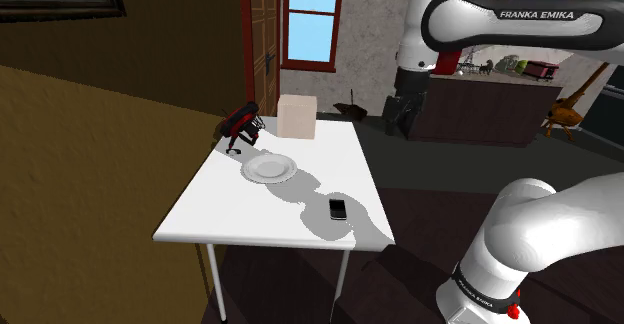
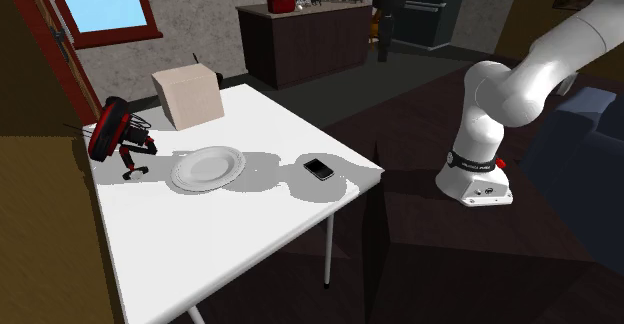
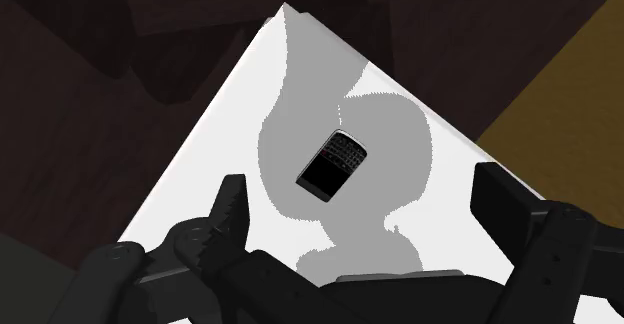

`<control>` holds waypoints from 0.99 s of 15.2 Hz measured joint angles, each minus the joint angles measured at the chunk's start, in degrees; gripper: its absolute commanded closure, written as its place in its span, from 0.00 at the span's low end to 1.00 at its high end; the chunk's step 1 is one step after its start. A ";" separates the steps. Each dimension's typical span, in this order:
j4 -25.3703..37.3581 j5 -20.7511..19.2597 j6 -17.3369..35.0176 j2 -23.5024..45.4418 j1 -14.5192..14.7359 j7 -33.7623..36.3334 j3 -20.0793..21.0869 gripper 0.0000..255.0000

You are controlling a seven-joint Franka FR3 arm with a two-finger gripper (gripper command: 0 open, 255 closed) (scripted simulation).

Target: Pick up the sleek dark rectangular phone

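Two black fingers [image 3: 232, 207] of the gripper [image 3: 365, 212] stood wide apart in the wrist view, with only air between them; the tool had hold of nothing. The phone [image 3: 333, 163] lay flat and dark on the white table [image 1: 250, 207], ahead of the open fingers and well apart from them, inside the grey shadow cast on the tabletop. In the shoulder view it sat a little right of the frame's centre, near the table's right-hand edge, while the gripper hung high in the upper right of the frame. The other things (a white plate [image 1: 269, 167], a pale box [image 1: 297, 116], a red and black object [image 1: 240, 125]) stood apart from the phone, toward the frame's middle and upper left. By my judgement the task had hardly begun: the descent, the closing on the phone and the lift were all left to do.
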 measured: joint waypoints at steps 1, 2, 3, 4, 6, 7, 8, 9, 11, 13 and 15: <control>0.00 0.00 0.00 0.00 0.00 0.00 0.00 0.00; -0.54 0.13 0.99 0.49 -0.10 0.44 0.06 0.00; -1.40 0.43 2.48 1.13 -0.20 1.27 0.31 0.00; -2.93 0.49 4.07 1.17 -0.50 1.79 0.21 0.00; -5.09 0.98 8.22 3.15 -0.89 3.46 0.44 0.00; -5.88 1.24 10.44 4.56 -1.09 4.33 0.57 0.00; -6.95 1.44 12.72 5.75 -1.31 5.11 0.62 0.00; -7.82 1.70 15.04 7.17 -1.48 5.97 0.75 0.00; -9.86 2.15 19.28 9.25 -1.89 7.53 0.89 0.00; -10.59 2.72 23.72 12.86 -2.16 9.29 1.21 0.00; -11.64 3.31 28.03 16.02 -2.37 11.02 1.52 0.00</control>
